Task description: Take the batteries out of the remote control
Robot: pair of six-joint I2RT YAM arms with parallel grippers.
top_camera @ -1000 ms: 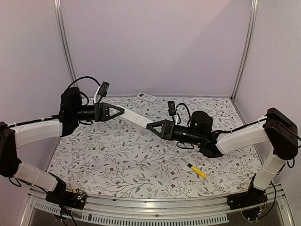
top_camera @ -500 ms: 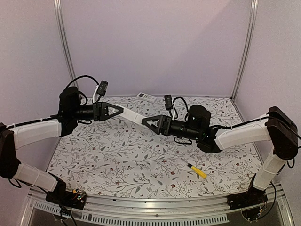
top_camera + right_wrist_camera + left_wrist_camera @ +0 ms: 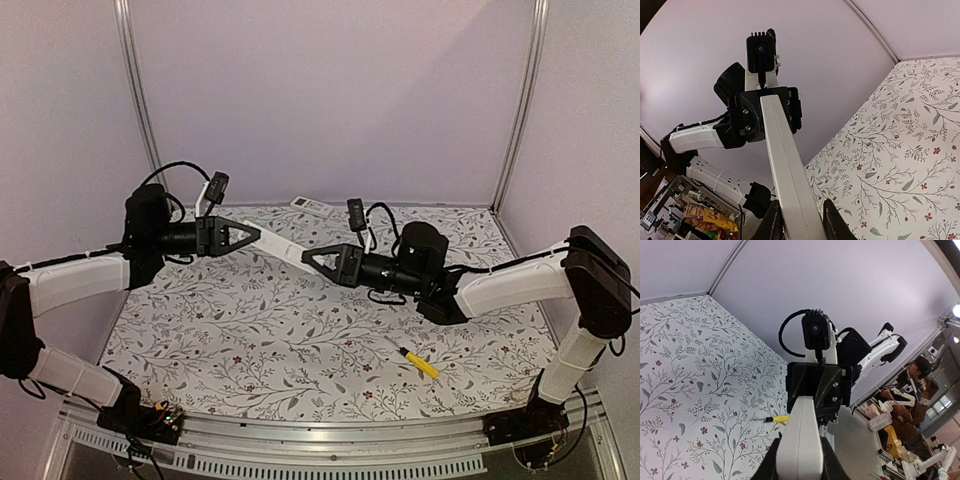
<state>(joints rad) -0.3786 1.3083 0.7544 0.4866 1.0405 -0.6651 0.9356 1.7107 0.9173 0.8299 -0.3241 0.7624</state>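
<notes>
Aloft, one remote control [image 3: 283, 245]; below, one screwdriver [image 3: 418, 364].

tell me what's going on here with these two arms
Both arms hold the slim white remote control in the air over the floral table. The left gripper clamps one end, the right gripper the other. No batteries are in sight. A yellow-handled screwdriver lies on the table and a second remote sits at its far edge.
</notes>
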